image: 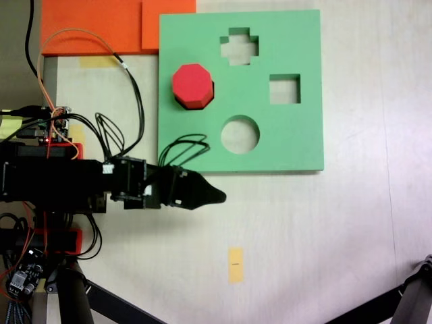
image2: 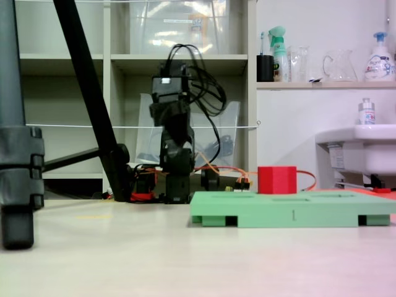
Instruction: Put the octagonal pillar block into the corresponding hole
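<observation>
Top-down fixed view: green foam board (image: 297, 135) fills upper centre-right of the table (image: 324, 229), w/ cross cutout (image: 239, 47) at 12 o'clock on the board, square cutout (image: 284, 89) at approx 3, round cutout (image: 240, 133) at approx 6. Octagonal pillar block (image: 192, 85), bright red, sits at approx 9 o'clock on the board, upright, eight-sided face up; it covers the corresponding hole, so can't tell how deep it's seated. Low side-on fixed view: same block (image2: 277, 180) stands proud of the board (image2: 291, 210) top, upright, orange wire passing behind it. Arm comes in from 9 o'clock of the top-down view, black, cables looped over it; gripper (image: 214, 196) points toward 3 o'clock, tip over bare table just off the board's near edge, at approx 6 o'clock from the block & well apart from it. Jaws lie one over the other from above, single dark tip visible, so can't tell how far open; nothing seen held. Side-on view shows the arm (image2: 173, 130) folded up at approx 9 o'clock from the block, pincer facing cam, gap not readable. Orange foam sheets (image: 101, 27) at 10–11 o'clock of the top-down view, touching the board's corner. Small yellow tape tab (image: 235, 264) on table at 6 o'clock. Tripod leg (image2: 93, 99) crosses the left of the side-on view.
</observation>
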Available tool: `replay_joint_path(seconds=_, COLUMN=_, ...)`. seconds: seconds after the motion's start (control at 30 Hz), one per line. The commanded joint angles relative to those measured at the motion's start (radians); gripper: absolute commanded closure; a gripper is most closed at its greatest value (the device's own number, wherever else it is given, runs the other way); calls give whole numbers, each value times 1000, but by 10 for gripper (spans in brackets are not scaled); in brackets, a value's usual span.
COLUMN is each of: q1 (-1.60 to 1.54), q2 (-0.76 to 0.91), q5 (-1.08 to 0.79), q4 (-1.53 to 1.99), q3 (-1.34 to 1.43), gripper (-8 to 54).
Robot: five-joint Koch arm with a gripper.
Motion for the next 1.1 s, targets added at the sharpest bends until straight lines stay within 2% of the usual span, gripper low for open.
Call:
replay_joint_path(seconds=0.0, q1=40, q2=67, q5=-40, q4=-394, q3=130, gripper=-5)
replay_joint_path(seconds=0.07, q1=55, q2=124, q5=-143, q4=-698, q3=313, gripper=47)
replay_joint_path(seconds=0.13, q1=61, q2=160, q5=-232, q4=-742, q3=407, gripper=53)
replay_joint_path(seconds=0.23, q1=40, q2=238, q5=-241, q4=-867, q3=583, gripper=54)
replay_joint_path(seconds=0.43, q1=37, q2=270, q5=-238, q4=-1460, q3=1035, gripper=71)
replay_joint_path(seconds=0.7, q1=34, q2=270, q5=-192, q4=-1042, q3=1037, gripper=74)
replay_joint_path(seconds=0.73, q1=28, q2=270, q5=-183, q4=-1017, q3=1039, gripper=93)
replay_joint_path(seconds=1.07, q1=6, q2=268, q5=-183, q4=-1032, q3=1037, gripper=108)
